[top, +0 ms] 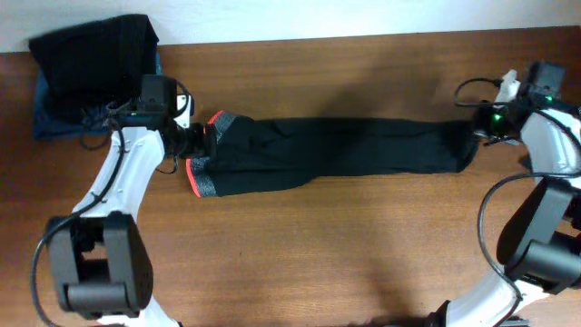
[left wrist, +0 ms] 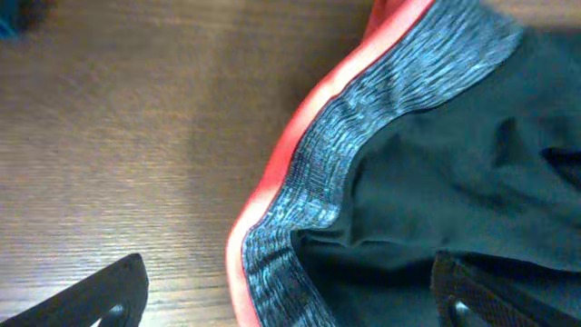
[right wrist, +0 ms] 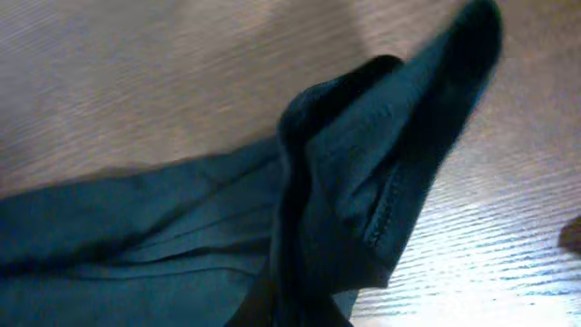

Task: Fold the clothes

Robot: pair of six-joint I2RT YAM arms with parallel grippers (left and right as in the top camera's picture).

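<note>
Overhead view: the black leggings [top: 345, 150] lie stretched across the middle of the table [top: 318, 263], with the grey waistband [top: 207, 186] and its red-orange edge toward the left and the leg ends at the right. A pile of dark clothes [top: 91, 54] sits in the upper left corner. The left tool [top: 195, 136] is spread wide at the waistband, gripping nothing. The right tool [top: 481, 127] is pressed together, pinching the leg hem. The fabric looks thin, limp and stretchy, so it should sag and drag. The firmer waistband and the stitched hem seem the surest places to take hold.
</note>
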